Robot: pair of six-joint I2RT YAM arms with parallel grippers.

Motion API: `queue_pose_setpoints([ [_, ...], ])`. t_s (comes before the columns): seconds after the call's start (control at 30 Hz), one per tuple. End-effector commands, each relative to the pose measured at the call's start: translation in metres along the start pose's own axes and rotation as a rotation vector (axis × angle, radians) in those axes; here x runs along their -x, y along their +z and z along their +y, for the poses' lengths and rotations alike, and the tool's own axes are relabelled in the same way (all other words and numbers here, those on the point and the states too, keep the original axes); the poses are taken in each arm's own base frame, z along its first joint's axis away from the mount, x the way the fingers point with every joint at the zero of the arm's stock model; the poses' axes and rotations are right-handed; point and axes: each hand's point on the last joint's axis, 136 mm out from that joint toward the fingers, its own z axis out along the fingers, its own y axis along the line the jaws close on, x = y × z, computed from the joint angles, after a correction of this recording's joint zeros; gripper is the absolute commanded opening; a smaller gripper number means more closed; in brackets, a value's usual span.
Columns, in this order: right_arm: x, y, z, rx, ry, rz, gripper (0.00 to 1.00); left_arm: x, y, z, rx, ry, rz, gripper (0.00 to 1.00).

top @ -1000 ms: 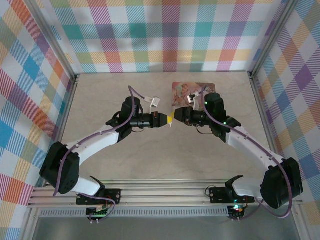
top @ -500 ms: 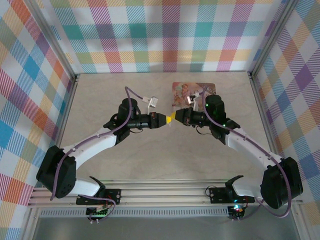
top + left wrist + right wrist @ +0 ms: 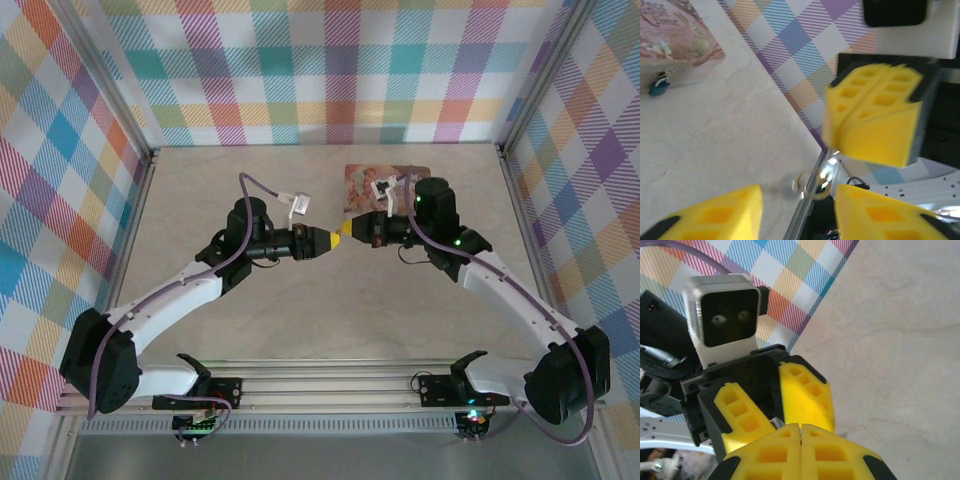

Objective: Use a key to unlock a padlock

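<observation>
The table is pale beige with faint marble veining. The walls carry a pastel plaid of pink, teal, orange, yellow and purple on white. At one o'clock on the table lies a pink picture-printed tin. The left arm and right arm are white with black joints. The left gripper and right gripper have bright yellow fingers. At six o'clock in the left wrist view, the padlock looks clear and gold, though it is blurred.

Bright, even, soft-shadowed light; motion blur in left wrist view.
</observation>
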Motion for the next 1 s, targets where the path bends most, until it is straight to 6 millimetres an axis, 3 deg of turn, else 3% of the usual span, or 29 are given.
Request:
queue_pose_setpoints([
  [0.0, -0.001, -0.013, 0.015, -0.005, -0.176, 0.065, 0.0, 0.013, -0.016, -0.011, 0.049, 0.072, -0.064, 0.53],
  [0.17, 0.002, -0.02, 0.031, 0.073, -0.236, 0.106, 0.0, 0.009, -0.029, -0.021, 0.047, 0.156, -0.062, 0.62],
  [0.47, 0.0, -0.024, 0.049, 0.195, -0.298, 0.134, 0.0, 0.01, -0.02, -0.057, -0.199, 0.124, -0.03, 0.46],
  [0.97, 0.005, -0.024, 0.048, 0.198, -0.283, 0.095, 0.0, 0.013, -0.014, -0.056, -0.226, 0.11, -0.051, 0.35],
])
